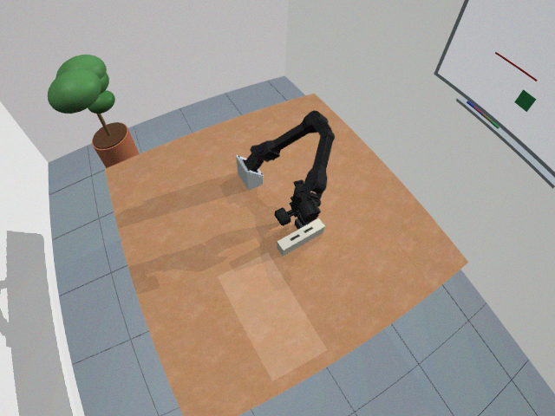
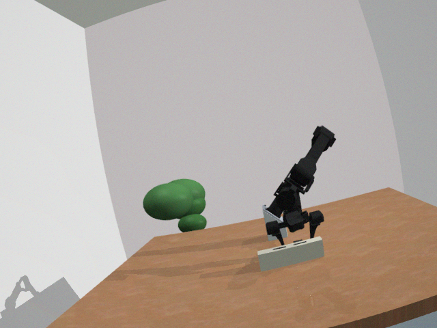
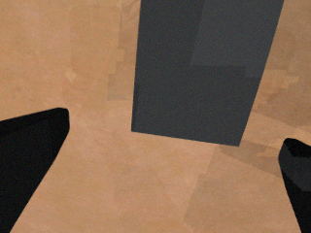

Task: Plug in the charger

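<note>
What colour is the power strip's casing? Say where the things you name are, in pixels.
Pale cream, nearly off-white: the power strip (image 1: 289,244) (image 2: 291,257) shows best from the top view.

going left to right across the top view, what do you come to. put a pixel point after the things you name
Potted plant (image 1: 114,136), then the arm's pale base plate (image 1: 249,178), then the cream power strip (image 1: 300,237) (image 2: 291,257), then the whiteboard (image 1: 501,40) on the wall. The arm itself spans part of that stretch, so it is left out.

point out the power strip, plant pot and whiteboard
power strip (image 1: 301,233) (image 2: 291,257): top and exterior views, top face, then long side
plant pot (image 1: 118,154): top view, outer side
whiteboard (image 1: 501,35): top view, bare surface
</note>
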`<state>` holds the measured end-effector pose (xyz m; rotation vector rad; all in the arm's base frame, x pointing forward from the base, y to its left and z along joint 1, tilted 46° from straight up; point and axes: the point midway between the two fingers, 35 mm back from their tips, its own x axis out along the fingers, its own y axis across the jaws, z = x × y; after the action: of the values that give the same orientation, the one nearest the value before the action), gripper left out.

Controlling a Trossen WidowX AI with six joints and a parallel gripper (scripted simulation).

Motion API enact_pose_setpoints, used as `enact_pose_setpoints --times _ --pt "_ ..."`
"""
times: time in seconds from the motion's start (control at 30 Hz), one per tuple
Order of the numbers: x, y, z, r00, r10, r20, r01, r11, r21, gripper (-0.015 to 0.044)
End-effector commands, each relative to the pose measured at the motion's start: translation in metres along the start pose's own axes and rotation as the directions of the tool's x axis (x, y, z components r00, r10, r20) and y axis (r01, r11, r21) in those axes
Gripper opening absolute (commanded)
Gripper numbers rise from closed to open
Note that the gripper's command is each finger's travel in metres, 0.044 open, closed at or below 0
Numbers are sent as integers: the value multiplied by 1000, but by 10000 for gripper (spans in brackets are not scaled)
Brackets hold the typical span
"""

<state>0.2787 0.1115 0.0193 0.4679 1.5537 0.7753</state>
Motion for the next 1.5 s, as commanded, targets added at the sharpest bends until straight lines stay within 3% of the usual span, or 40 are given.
enact_pose_setpoints --times 0.0,0.7,0.87,1.1,1.47 --pt "2 -1 -6 1000 1 -5 -1 1000 -1 440" --pt "3 -1 -29 1000 1 -6 -1 1000 0 440" --pt "-23 -2 -17 979 -49 198 33 996 83 440" --pt "-73 -2 -12 835 -112 539 -10 976 218 440" --pt "-74 -2 -12 829 -113 548 -13 975 220 440"
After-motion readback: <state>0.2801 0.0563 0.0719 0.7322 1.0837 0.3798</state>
